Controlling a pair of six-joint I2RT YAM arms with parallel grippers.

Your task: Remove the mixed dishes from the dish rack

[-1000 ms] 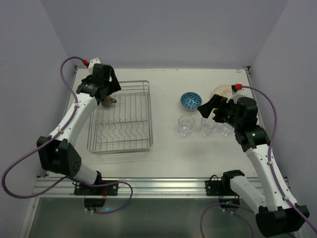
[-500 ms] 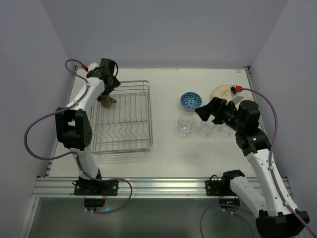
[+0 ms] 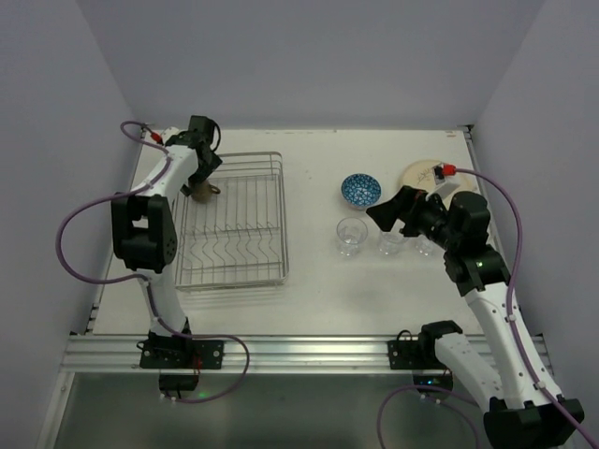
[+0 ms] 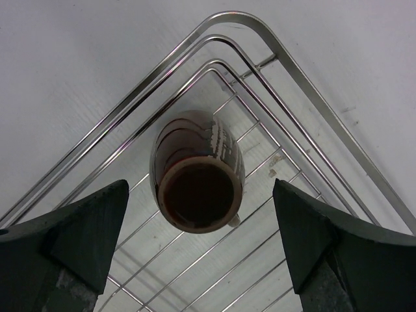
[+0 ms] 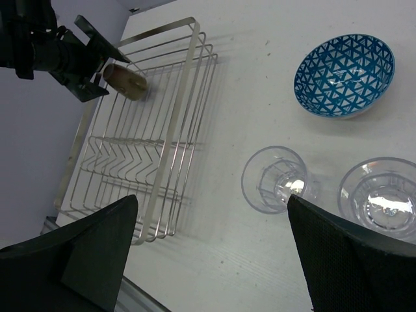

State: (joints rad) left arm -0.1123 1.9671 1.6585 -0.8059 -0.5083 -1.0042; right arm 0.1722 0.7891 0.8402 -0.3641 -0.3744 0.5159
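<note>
One mug (image 4: pixel 197 172), one bowl (image 5: pixel 344 75), one rack (image 5: pixel 171 127)

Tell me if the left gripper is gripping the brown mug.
No, the left gripper is open, its fingers clear of the brown mug in the dish rack corner.

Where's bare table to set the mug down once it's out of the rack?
Bare table runs between the dish rack and the nearest glass, and along the near edge in front of both. It is crowded on the right: the bowl, other glasses and plate cluster there.
</note>
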